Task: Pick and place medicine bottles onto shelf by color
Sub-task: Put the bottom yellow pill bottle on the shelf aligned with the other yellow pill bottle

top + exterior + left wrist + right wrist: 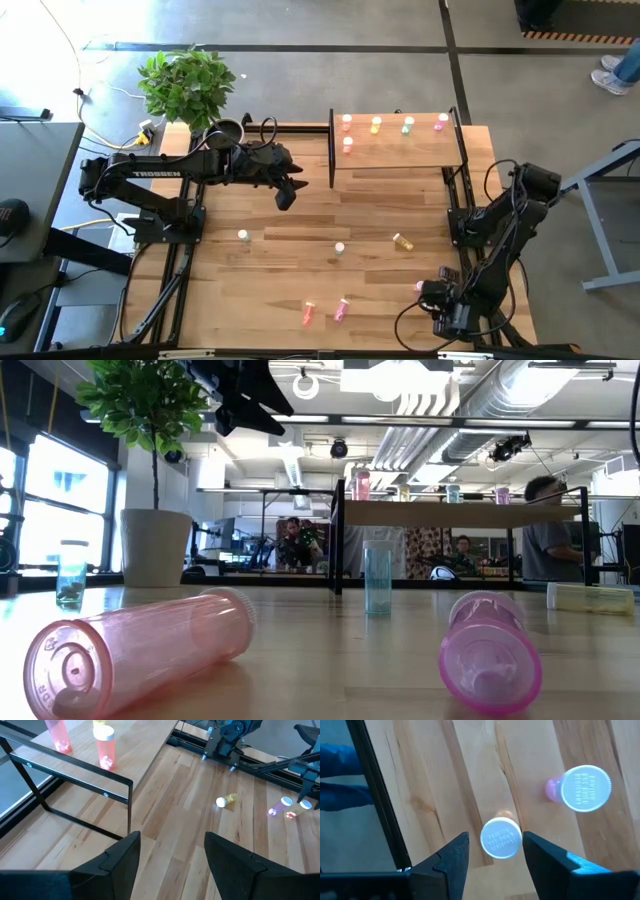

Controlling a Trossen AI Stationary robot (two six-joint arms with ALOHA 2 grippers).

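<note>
Two grippers stood open and neither had hold of anything. The right gripper (493, 851) pointed down at the table's near right corner, its jaws spread wide. Between the fingertips, touching neither, stood a bottle with a white cap (501, 837), upright with its long axis pointing straight up toward the wrist camera, an orange tint showing at its edge. Just beyond the jaws and off to one side stood a magenta bottle (585, 789), also upright, cap up.

The left gripper (171, 851) hung above the table just off the end of the shelf (400, 160), its jaws wide apart over bare wood. Ahead of those jaws and to one side, two red-pink bottles (105, 747) stood upright on the shelf board near its black frame. Farther ahead, a yellow bottle (226, 800) lay on its side on the table, its white cap pointing back toward the jaws.

Near the table's front edge, a pink bottle (140, 650) and a magenta one (492, 652) lay on their sides. Five bottles in all stood on the shelf.
</note>
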